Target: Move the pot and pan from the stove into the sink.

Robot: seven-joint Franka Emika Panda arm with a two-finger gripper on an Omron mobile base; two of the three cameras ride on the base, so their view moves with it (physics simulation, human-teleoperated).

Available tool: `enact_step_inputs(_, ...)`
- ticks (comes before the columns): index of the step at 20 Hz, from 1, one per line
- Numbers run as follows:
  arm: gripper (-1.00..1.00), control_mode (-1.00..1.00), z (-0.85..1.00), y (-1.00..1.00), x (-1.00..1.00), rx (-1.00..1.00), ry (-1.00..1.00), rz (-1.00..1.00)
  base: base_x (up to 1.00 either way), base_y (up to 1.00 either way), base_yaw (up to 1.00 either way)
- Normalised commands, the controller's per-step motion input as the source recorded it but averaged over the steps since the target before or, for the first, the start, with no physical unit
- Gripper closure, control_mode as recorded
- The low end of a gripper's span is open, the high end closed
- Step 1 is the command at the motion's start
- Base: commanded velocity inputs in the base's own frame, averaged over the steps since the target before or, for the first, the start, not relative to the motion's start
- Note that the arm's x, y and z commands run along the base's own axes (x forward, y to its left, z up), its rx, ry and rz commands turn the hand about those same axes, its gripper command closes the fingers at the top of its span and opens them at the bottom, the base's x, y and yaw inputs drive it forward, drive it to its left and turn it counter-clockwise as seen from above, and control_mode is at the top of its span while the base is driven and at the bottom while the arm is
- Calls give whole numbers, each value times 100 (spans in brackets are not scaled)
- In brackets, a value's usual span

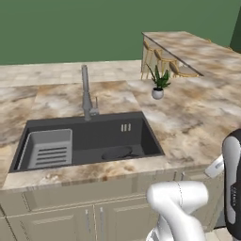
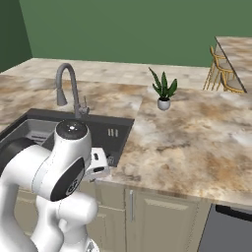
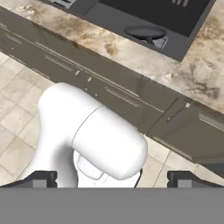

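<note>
The black pan lies flat on the floor of the dark grey sink, toward its front right. In the hand view the pan shows at the top, inside the sink. My gripper hangs above counter height in front of the cabinets, well away from the sink, looking down past my own arm at the floor. Its fingertips stand wide apart with nothing between them, so it is open. The pot and the stove are out of view.
A tall grey faucet rises behind the basin, and a grey slotted rack fills its left end. A small potted plant stands on the marble counter to the right. Beige cabinet doors run below; a dark appliance front sits at lower right.
</note>
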Motion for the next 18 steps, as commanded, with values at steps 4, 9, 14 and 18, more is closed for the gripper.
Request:
enact_step_inputs(4,-100,100,0,0,0,0,0,0,-52,-25,-15)
enact_step_inputs(9,-100,100,0,0,0,0,0,0,-15,-5,-29)
enact_step_inputs(14,-100,100,0,0,0,0,0,0,0,0,-41)
enact_step_inputs(18,-100,100,0,0,0,0,0,0,2,2,-46)
